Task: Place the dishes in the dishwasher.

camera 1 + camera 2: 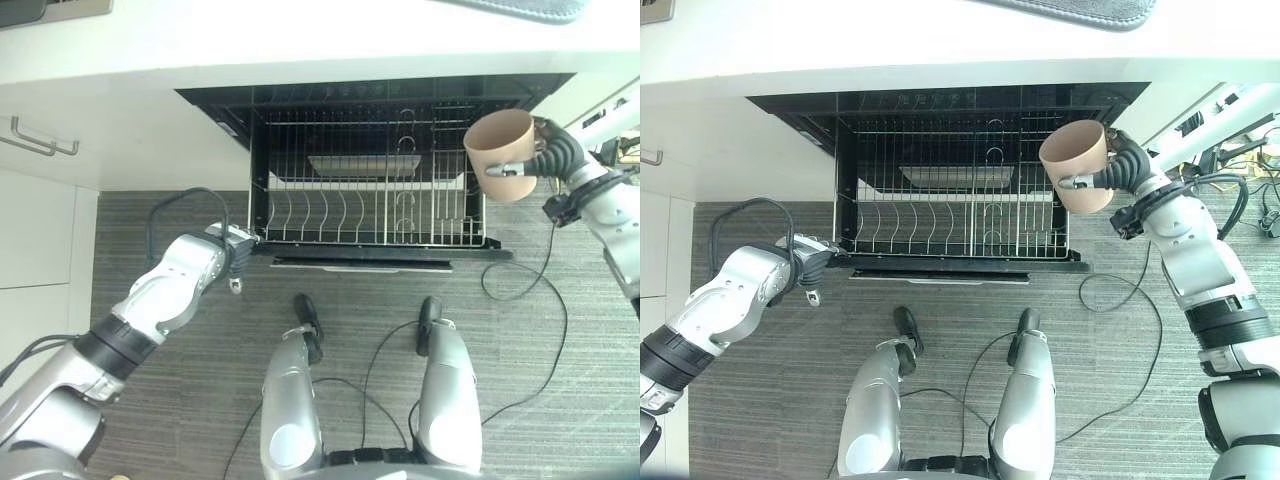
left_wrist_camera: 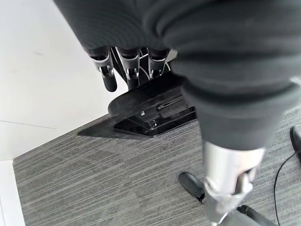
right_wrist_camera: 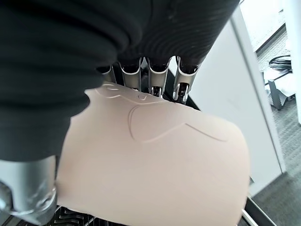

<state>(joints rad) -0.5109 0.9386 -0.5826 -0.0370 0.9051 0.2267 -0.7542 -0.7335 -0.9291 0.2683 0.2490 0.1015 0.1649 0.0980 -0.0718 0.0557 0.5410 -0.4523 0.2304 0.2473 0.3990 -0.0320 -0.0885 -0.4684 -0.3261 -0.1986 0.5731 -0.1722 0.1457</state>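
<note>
Presently my right hand [image 1: 1118, 170], fingers wrapped round the cup [image 1: 1077, 163], could clip the rack [image 1: 950, 190]; left hand [image 1: 232, 258] fingers hang relaxed.

Cup [image 3: 155, 174] base and far side cut off in the right wrist view, right hand [image 1: 1118, 172] fingers partly hidden behind it, left hand [image 1: 236, 255] fingertips tucked behind the dishwasher rack [image 1: 365, 200] corner, their curl unreadable

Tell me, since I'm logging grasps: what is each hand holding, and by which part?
The right hand grips the tan cup around its side wall. The left hand rests at the dishwasher rack's front corner, holding nothing.
</note>
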